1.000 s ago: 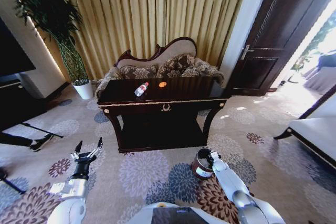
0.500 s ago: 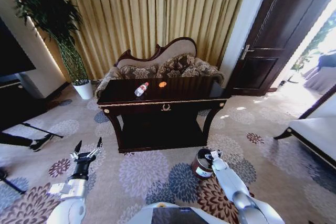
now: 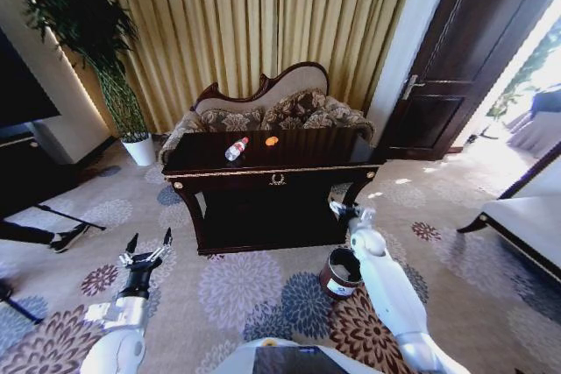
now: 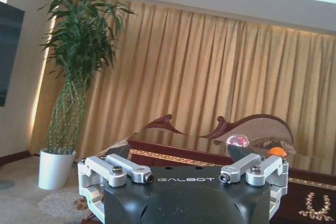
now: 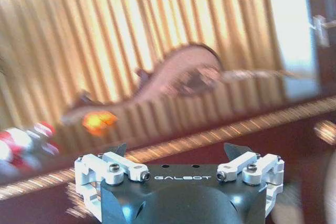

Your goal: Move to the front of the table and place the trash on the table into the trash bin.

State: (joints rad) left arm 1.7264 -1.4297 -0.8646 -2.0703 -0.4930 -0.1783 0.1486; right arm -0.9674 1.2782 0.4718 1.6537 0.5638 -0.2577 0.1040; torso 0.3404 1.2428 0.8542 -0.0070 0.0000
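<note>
The dark glossy table [image 3: 289,162] with gold trim stands ahead of me. On its top lie a clear bottle [image 3: 236,149] with a red cap and a small orange piece [image 3: 272,140]. The round dark-brown trash bin [image 3: 340,271] sits on the carpet by the table's front right leg. My right gripper [image 3: 348,211] hangs open above the bin, just above the height of the table's top, holding nothing. Its wrist view looks across the table edge [image 5: 220,135] at the orange piece [image 5: 98,120] and the bottle [image 5: 21,141]. My left gripper [image 3: 149,243] stays open at the left.
A carved sofa [image 3: 272,111] stands behind the table against gold curtains. A potted plant [image 3: 131,120] is at the back left and a dark door [image 3: 456,67] at the right. A white bench [image 3: 526,216] sits at the far right. Patterned carpet lies open in front.
My right arm has lifted from the bin's rim and now reaches up toward the table's front right. The left arm has not moved.
</note>
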